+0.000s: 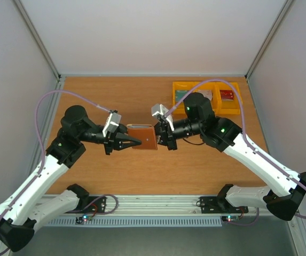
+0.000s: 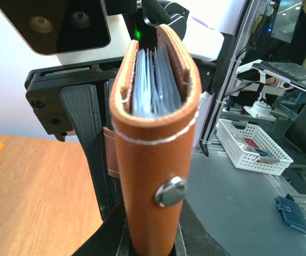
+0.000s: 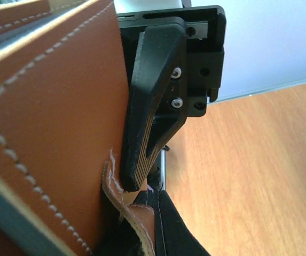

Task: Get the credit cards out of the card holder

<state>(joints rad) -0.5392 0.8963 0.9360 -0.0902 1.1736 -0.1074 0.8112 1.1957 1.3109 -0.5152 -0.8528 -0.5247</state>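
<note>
While both arms reach toward the middle of the surface [image 1: 115,176], the holder [image 1: 142,137] sits between them at the centre of the top view, folded shut. At its 9 o'clock side the left pincer [image 1: 136,142] is narrowed onto it, gripping the leather from both faces; the left wrist view shows the black fingers [image 2: 112,237] flanking the holder's lower end at 6 o'clock, just under the metal stud [image 2: 170,192]. At its 3 o'clock side the right pincer [image 1: 160,137] meets the opposite edge, and the right wrist view shows it closed narrow on the holder by the small tab [image 3: 127,210] at 6 o'clock. Between the two leather covers, at 12 o'clock in the left wrist view, blue-grey leaves [image 2: 150,80] stand packed together; whether any of them are cards I cannot tell. Well apart, at 1 o'clock on the surface, yellow bins [image 1: 198,85] hold cards [image 1: 227,95], one red, one whitish and one teal.
</note>
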